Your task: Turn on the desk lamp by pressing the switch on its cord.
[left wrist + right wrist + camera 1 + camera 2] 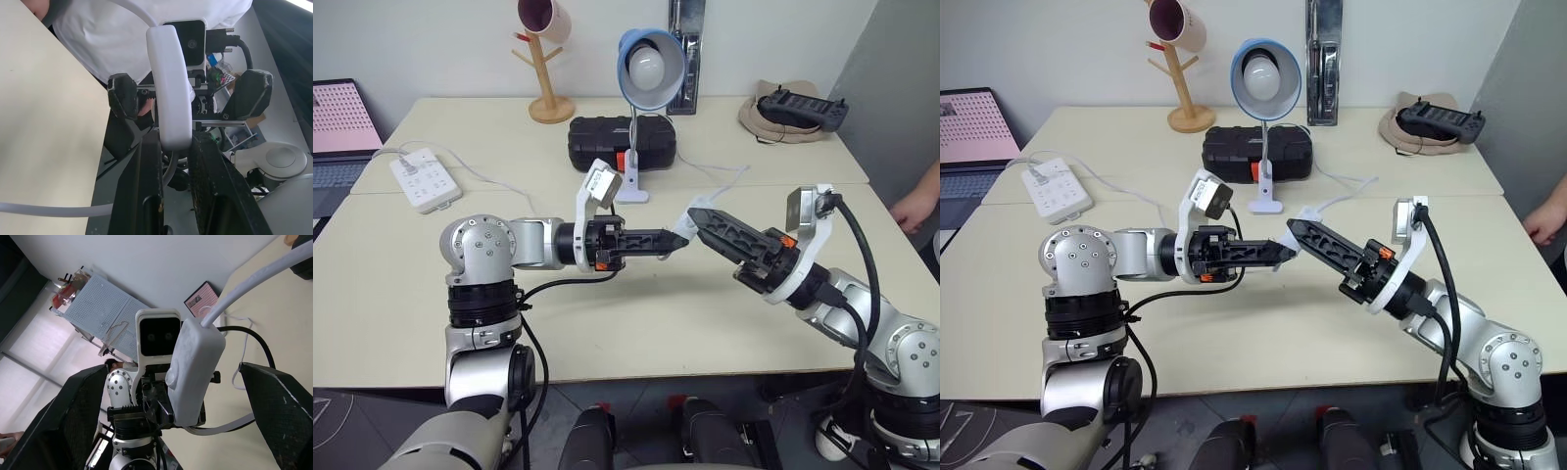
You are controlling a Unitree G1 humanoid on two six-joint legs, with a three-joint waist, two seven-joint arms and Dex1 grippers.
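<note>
The left jaws (672,241) pinch one end of the switch (168,88), a smooth white oblong block held above the counter (636,323). The right jaws (171,401) stand wide, straddling it untouched. Its thin white cord (720,186) trails to the desk lamp (648,69), blue-domed, before a ribbed black case (607,137).

Between the meeting fingertips of your left gripper (674,242) and right gripper (697,217), the switch (681,223) is mostly covered. Whether its rocker is pressed cannot be told. The cord (49,209) runs past the frame edge, and beyond your right gripper a person's hand (920,208) is cropped.
</note>
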